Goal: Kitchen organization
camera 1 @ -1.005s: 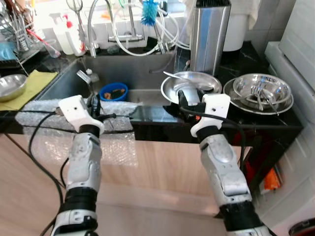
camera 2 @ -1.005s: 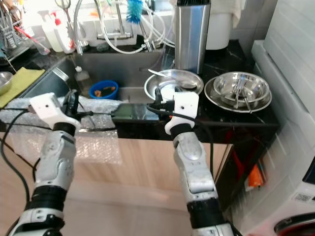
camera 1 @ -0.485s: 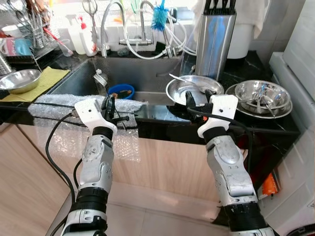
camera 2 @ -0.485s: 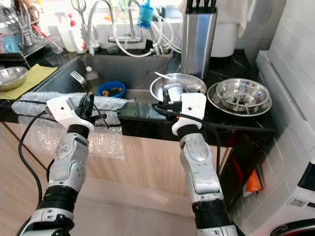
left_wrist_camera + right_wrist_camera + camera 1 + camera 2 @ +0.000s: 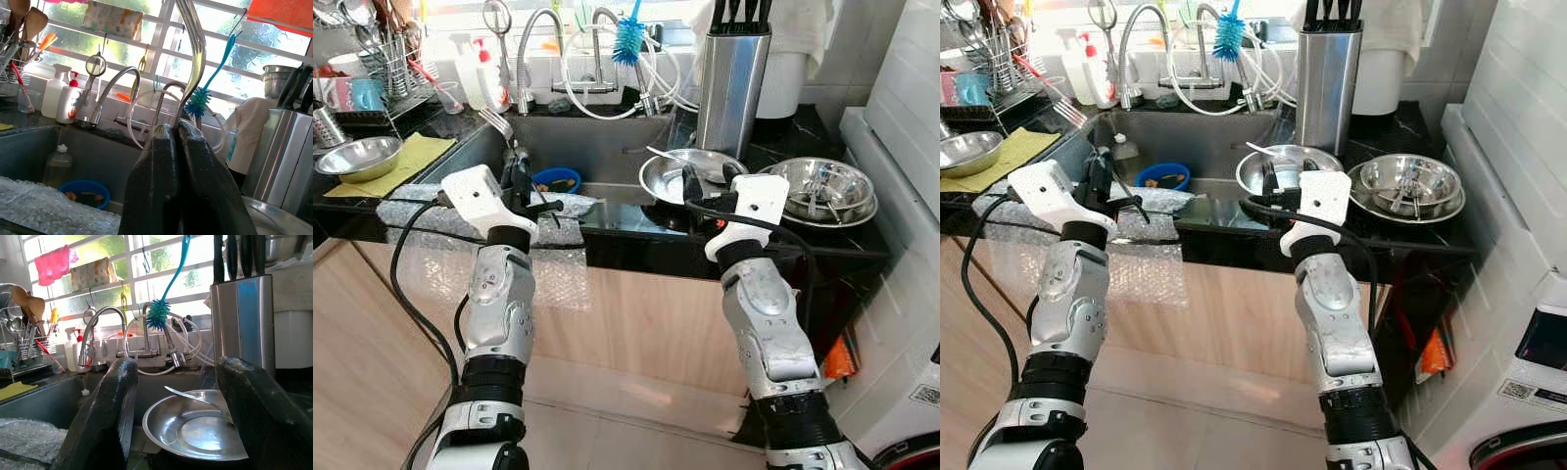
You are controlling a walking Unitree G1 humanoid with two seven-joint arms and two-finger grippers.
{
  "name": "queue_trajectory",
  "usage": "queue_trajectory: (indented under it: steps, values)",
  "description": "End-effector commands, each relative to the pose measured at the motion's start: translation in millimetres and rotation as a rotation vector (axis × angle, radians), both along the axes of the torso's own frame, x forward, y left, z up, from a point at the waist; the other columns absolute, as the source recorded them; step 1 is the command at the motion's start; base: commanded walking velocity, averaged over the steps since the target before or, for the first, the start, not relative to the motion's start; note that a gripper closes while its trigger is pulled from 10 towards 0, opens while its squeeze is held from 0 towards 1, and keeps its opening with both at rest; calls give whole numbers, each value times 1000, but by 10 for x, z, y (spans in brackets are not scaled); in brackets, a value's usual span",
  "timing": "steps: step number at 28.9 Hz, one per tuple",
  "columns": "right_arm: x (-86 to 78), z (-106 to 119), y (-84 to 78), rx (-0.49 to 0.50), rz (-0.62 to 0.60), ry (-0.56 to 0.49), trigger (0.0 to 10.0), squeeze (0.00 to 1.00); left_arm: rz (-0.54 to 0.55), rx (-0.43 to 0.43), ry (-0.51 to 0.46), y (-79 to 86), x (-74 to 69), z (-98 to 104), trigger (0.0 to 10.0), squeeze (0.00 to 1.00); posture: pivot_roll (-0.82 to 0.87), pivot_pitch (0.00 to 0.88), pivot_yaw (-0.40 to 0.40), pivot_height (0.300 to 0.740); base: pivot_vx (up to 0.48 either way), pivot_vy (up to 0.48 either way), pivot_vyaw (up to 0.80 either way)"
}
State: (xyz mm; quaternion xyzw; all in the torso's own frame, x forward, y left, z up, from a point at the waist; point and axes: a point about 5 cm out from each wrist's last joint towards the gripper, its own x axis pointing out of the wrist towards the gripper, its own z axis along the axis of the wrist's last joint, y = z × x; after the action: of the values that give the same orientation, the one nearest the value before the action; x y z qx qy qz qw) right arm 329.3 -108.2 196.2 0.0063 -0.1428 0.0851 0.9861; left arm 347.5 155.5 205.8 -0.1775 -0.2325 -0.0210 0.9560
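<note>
The robot stands at a black tabletop point(image 5: 636, 227) beside a sink point(image 5: 587, 147), both arms raised over the front edge. The left end effector point(image 5: 521, 174) has its two black fingers point(image 5: 161, 186) pressed together on the handle of a metal fork point(image 5: 496, 122), whose tines point up and away toward the left side of the sink; in the left wrist view the handle rises from between the closed fingers against the window. The right end effector point(image 5: 705, 186) hovers with its fingers point(image 5: 105, 416) spread apart and nothing between them, just in front of a shallow steel plate point(image 5: 690, 171) on which a spoon point(image 5: 193, 396) lies. Right of that plate sit stacked steel bowls point(image 5: 822, 188) holding more cutlery, with a steel knife block point(image 5: 732, 83) behind. At the far left a drying rack point(image 5: 386, 69) already stands full of utensils, and a steel bowl point(image 5: 357, 157) rests on a yellow cloth point(image 5: 406, 157) in front of it. By the look of things the step in hand is carrying the fork, already picked up, to where the cutlery belongs, most likely that rack; where exactly it is meant to go cannot be told for certain. The next move calls for swinging the left arm well out to the left, clearing the faucet point(image 5: 533, 44) and the sink edge, and keeping the fork upright so it drops cleanly among the other handles. The open right end effector seems poised to take the spoon from the plate afterwards.
</note>
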Motion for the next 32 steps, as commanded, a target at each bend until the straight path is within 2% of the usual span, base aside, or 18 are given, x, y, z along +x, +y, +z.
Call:
queue_trajectory:
  steps: [1,5,11,17,26,30,32]
  values:
    - [7,87,47,2,10,-27,10000,0,17,1,9,49,12,5,10000,0,-63,0,90,740,0,382,0]
    - [18,89,10,2,-3,-20,10000,0,8,1,18,29,16,-6,10000,0,-63,0,92,740,0,383,0]
    - [36,89,-8,9,-17,-9,10000,0,8,3,21,35,20,-12,10000,0,-63,0,92,740,0,386,-733]
    - [43,113,-7,17,-48,-29,10000,0,1,16,25,39,24,3,10000,0,-49,0,104,740,0,388,0]
    - [54,82,28,46,-52,-5,10000,0,-4,35,32,57,28,22,10000,0,-39,0,123,740,0,423,0]
    - [46,69,38,56,-55,-6,10000,0,-4,44,34,67,35,38,10000,0,-34,0,135,740,0,407,-772]
    - [42,73,42,56,-56,-13,10000,0,-2,58,37,64,39,47,10000,0,-31,0,139,740,0,0,0]
